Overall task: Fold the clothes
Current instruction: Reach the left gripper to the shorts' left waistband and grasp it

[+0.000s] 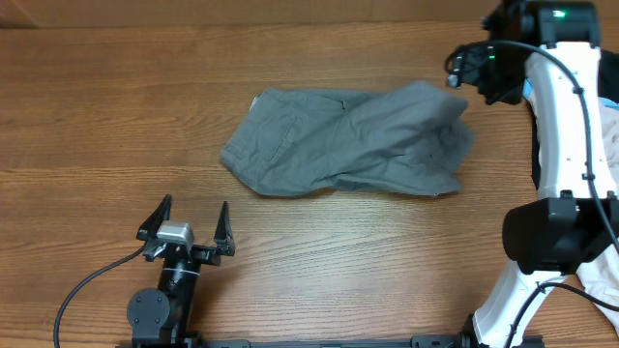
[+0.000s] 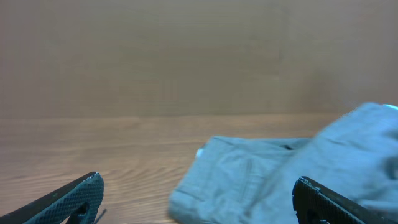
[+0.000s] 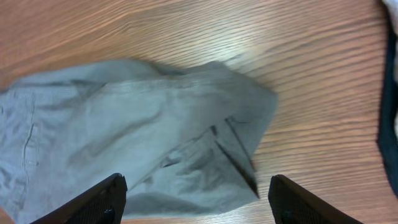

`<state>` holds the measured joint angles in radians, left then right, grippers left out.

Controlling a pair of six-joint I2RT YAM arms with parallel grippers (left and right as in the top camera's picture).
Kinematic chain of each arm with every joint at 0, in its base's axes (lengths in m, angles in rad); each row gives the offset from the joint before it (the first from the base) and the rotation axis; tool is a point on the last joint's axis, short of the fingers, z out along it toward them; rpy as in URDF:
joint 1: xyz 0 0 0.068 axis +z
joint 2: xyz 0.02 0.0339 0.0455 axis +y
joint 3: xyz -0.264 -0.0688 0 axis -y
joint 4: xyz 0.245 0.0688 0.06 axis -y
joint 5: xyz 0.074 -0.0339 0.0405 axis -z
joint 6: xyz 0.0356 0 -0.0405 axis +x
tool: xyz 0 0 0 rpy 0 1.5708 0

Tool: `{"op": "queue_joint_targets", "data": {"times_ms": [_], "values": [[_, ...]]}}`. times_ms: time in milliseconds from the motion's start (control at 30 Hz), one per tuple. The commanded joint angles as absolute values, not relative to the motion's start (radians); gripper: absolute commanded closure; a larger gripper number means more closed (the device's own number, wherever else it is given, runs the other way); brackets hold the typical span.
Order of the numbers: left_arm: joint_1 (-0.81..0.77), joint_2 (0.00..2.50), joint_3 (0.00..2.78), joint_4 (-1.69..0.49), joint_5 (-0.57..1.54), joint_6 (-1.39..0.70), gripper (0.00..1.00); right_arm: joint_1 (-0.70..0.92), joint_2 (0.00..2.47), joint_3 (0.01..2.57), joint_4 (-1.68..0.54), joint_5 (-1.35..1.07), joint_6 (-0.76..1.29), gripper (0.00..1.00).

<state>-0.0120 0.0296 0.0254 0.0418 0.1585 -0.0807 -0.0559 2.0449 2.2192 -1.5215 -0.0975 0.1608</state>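
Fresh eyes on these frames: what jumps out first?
A rumpled pair of gray shorts lies in the middle of the wooden table, bunched rather than flat. The right gripper hangs open over the shorts' right end, on a white arm at the right edge. The left gripper sits open near the front left, clear of the cloth.

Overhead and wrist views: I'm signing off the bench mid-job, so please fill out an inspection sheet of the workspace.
Surface: wooden table, no spills seen.
Job's things: gray shorts, crumpled mid-table, not neatly folded.
Clutter: pale fabric at the right edge, partly hidden.
Grippers: left gripper open, empty, near the front edge; right gripper open over the shorts' right end, holding nothing.
Cables: black cable loops at the front left.
Surroundings: a plain wall behind the table.
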Motion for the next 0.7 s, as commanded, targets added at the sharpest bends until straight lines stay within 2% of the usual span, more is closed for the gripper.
{"op": "queue_joint_targets", "data": {"times_ms": [0,133,267,433,567,667], "values": [[-0.006,0.091,0.138,0.041,0.260,-0.113,0.00,-0.093,2.032,2.233,-1.520,-0.125,0.165,0.22],[-0.006,0.274,0.327,-0.004,0.265,-0.105,0.00,-0.116,2.032,2.233,-1.519,-0.125,0.165,0.22],[-0.006,0.565,0.596,-0.111,0.348,-0.056,0.00,-0.118,2.032,2.233,-1.520,-0.125,0.165,0.21],[-0.009,0.995,1.055,-0.416,0.463,-0.022,0.00,-0.118,2.032,2.233,-1.521,-0.125,0.165,0.18],[-0.031,1.328,1.436,-0.709,0.463,0.002,0.00,-0.118,2.032,2.232,-1.521,-0.125,0.164,0.17],[-0.058,1.529,1.642,-0.819,0.463,0.008,0.00,-0.118,2.033,2.232,-1.521,-0.125,0.164,0.17]]}}
